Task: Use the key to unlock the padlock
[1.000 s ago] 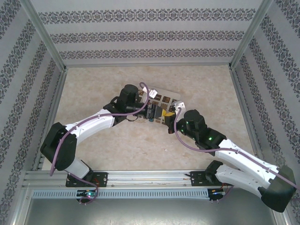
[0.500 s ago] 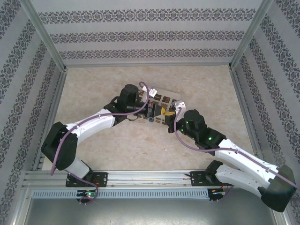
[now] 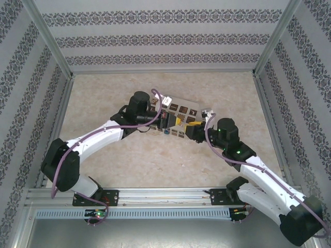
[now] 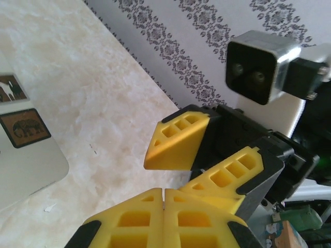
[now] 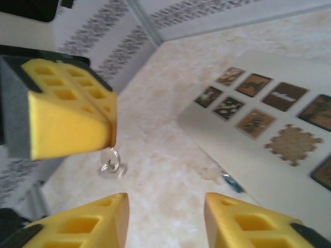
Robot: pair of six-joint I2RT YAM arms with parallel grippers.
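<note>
Patterned walls close in a pale marbled worktop (image 3: pixel 103 93), and at its middle both arms meet over the white box (image 3: pixel 182 109). Over the last second the roles swapped. The left fingers (image 4: pixel 134 222), then partly apart, are now pressed together. The right fingers (image 5: pixel 243 222), then closed, have spread, and the right arm has backed toward the right of the overhead frame. That reads as a handover, probably leaving the key with the left arm.

The right wrist view adds 2 things. A wire ring (image 5: pixel 110 164) seems to hang from the lower corner of the closed left fingers at upper left, though I cannot tell whether a key blade sits in their seam. The padlock (image 5: pixel 231 182) is a teal speck on the worktop right of centre, at the box's lower edge and well apart from both pairs of fingers.

The left wrist view gives the tight seam along the bottom, the right fingers gaping just beyond it, and a box corner at the left edge. From overhead the arms' layout is plain, but the padlock is too small to tell.

The lock is still untouched, so the freed right fingers would likely have to steady it next.
</note>
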